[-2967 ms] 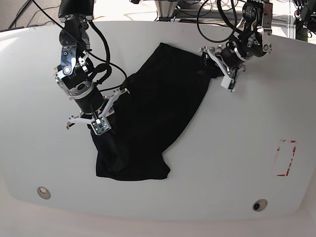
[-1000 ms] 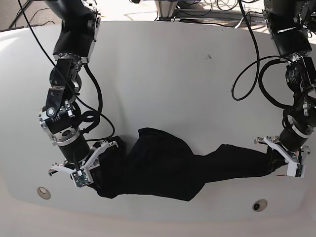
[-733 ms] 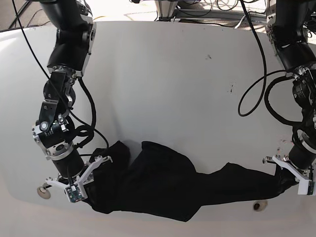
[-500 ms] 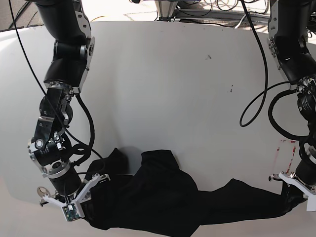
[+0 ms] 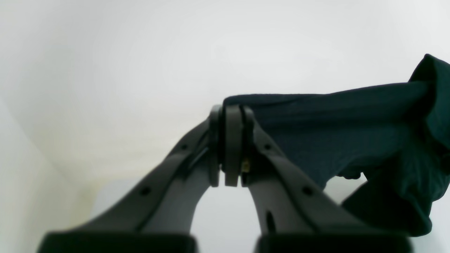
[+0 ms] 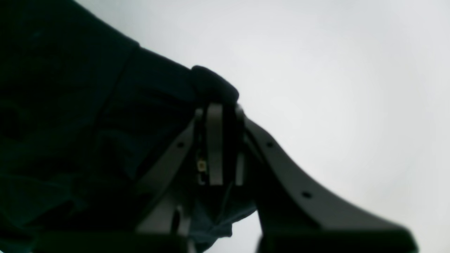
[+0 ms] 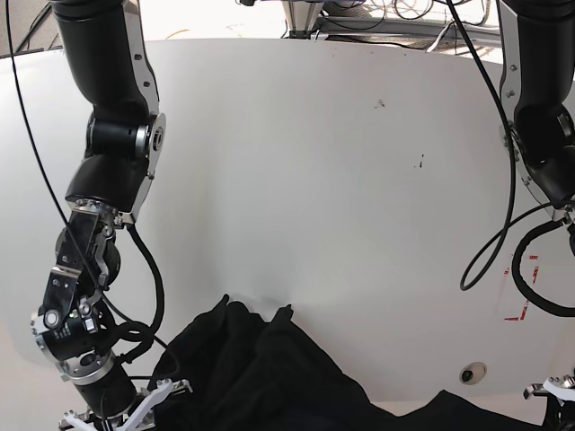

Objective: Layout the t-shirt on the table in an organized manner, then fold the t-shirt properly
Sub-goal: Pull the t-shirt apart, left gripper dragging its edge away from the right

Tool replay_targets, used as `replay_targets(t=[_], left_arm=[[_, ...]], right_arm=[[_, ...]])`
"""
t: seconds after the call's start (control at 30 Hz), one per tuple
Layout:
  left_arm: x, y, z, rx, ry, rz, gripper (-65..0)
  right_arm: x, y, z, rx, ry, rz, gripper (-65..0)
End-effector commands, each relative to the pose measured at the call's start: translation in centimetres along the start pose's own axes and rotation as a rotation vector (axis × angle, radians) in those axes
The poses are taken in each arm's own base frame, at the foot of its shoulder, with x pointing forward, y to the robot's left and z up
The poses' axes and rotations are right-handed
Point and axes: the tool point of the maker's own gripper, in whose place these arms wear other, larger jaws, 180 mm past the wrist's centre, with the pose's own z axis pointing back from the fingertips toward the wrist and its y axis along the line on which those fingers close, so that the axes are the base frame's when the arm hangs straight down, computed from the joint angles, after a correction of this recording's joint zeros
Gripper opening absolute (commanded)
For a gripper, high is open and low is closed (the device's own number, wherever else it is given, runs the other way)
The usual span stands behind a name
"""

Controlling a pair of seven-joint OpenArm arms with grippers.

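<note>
Black t-shirt (image 7: 296, 382) fabric sags bunched at the tabletop's (image 7: 314, 180) near edge, pinched in both the left end effector (image 5: 230, 147) and right end effector (image 6: 218, 147), so pulling evenly apart should flatten it without slipping.
</note>
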Motion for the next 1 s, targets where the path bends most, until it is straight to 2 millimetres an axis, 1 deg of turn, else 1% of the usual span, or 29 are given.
replay_targets(t=[0.0,0.03,0.1,0.13,0.17,0.27,0.33,0.43,0.47,0.5,0.53,0.67,0.7,0.73,0.77,0.8,0.83,0.9,0.97], left_arm=[[5.3,2.3,0.8,0.068,-0.118,-0.021,-64.6],[5.6,2.4,0.8,0.069,-0.124,-0.02,-64.6],[7.1,2.8,0.8,0.072,-0.151,-0.012,-64.6],[7.5,2.9,0.8,0.073,-0.155,-0.01,-64.6],[8.0,3.4,0.9,0.082,-0.16,-0.012,-64.6],[8.0,4.4,0.8,0.095,-0.149,0.0,-64.6],[7.6,4.6,0.6,0.095,-0.137,0.011,-64.6],[7.2,4.8,0.5,0.097,-0.127,0.015,-64.6],[6.7,4.8,0.5,0.097,-0.116,0.017,-64.6],[6.2,4.8,0.4,0.097,-0.107,0.018,-64.6],[5.0,4.8,0.3,0.095,-0.081,0.021,-64.6],[2.4,4.4,0.4,0.093,-0.033,0.017,-64.6],[1.2,4.1,0.5,0.088,-0.012,0.013,-64.6],[0.8,4.0,0.5,0.086,-0.004,0.011,-64.6],[-0.4,3.5,0.7,0.073,0.016,0.011,-64.6],[-1.1,3.2,0.9,0.067,0.026,0.011,-64.6],[-2.0,2.8,1.2,0.059,0.041,0.008,-64.6],[-4.1,2.4,1.6,0.054,0.082,0.004,-64.6],[-6.6,1.9,2.1,0.048,0.132,-0.001,-64.6]], right_arm=[[4.0,-3.3,-0.3,-0.082,-0.065,0.013,-65.0],[4.2,-3.4,-0.5,-0.082,-0.065,0.011,-65.0],[4.8,-3.9,-0.8,-0.085,-0.071,0.007,-65.0],[5.0,-4.0,-0.8,-0.086,-0.072,0.006,-65.0],[5.3,-4.2,-0.8,-0.091,-0.077,0.01,-65.0],[5.3,-4.5,-0.7,-0.096,-0.074,0.014,-65.0],[4.8,-4.5,-0.7,-0.096,-0.06,0.014,-65.0],[2.7,-4.2,-0.6,-0.09,-0.009,0.012,-65.0],[1.8,-3.9,-0.5,-0.083,0.005,0.008,-65.0],[1.4,-3.7,-0.5,-0.081,0.013,0.008,-65.0],[0.7,-3.4,-0.2,-0.079,0.026,0.01,-65.0],[-1.6,-2.1,0.9,-0.071,0.055,0.023,-65.0],[-2.5,-1.5,1.4,-0.066,0.066,0.029,-65.0],[-2.8,-1.4,1.6,-0.064,0.071,0.03,-65.0],[-3.8,-0.7,2.2,-0.056,0.086,0.033,-65.0],[-4.3,-0.4,2.5,-0.053,0.097,0.036,-65.0],[-5.4,0.3,3.1,-0.046,0.121,0.038,-65.0],[-6.6,1.1,4.0,-0.036,0.148,0.038,-65.0],[-8.0,2.4,5.1,-0.022,0.176,0.039,-65.0]])
